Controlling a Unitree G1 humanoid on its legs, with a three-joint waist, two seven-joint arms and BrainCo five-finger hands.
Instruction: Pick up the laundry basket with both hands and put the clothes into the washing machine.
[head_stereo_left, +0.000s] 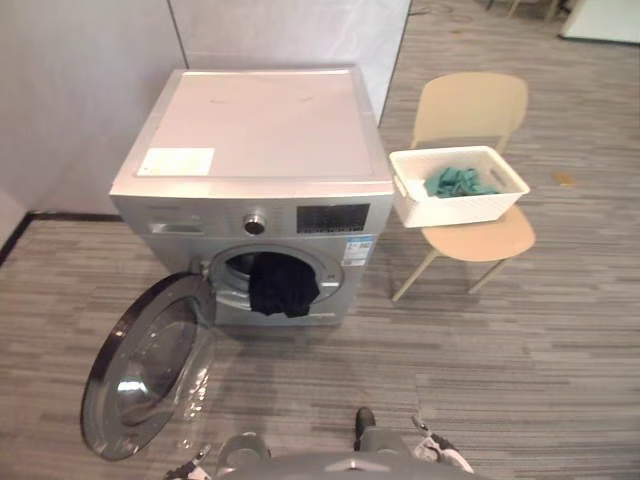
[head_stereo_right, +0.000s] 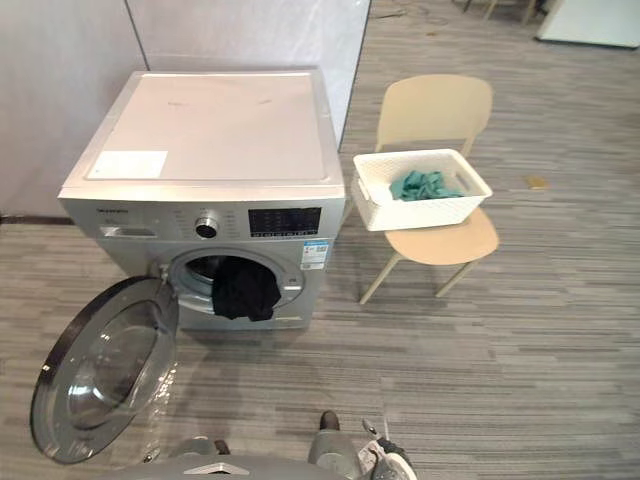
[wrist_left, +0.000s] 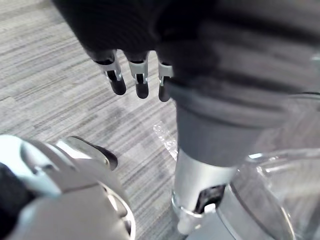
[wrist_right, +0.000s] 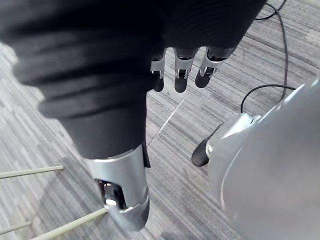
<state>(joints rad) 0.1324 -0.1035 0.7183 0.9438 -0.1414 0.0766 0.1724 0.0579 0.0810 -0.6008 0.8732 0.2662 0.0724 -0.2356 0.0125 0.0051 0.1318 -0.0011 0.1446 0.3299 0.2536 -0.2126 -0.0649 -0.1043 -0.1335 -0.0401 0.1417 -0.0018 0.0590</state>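
Washing machine: a silver front-loading washer (head_stereo_left: 250, 140) stood on the grey striped carpet floor (head_stereo_left: 520, 350), backed against a white partition panel (head_stereo_left: 280, 30).
Door: the round glass door with its dark rim (head_stereo_left: 150, 365) was swung wide open to the robot's left of the drum opening.
Dark garment: a black piece of clothing (head_stereo_left: 283, 283) hung half out of the drum opening, draped over its lower lip.
Laundry basket: the white woven plastic basket (head_stereo_left: 455, 208) sat on the seat of a beige plastic chair (head_stereo_left: 470, 110), just beside the washer on the robot's right.
Clothes: a bundle of teal cloth (head_stereo_left: 458, 182) lay inside the basket.
Left hand: the left hand (wrist_left: 141, 77) hung over the carpet close to the open door, its fingers loose and apart, with nothing in them.
Right hand: the right hand (wrist_right: 181, 72) hung over the carpet with its fingers likewise slack and empty, well apart from the basket.
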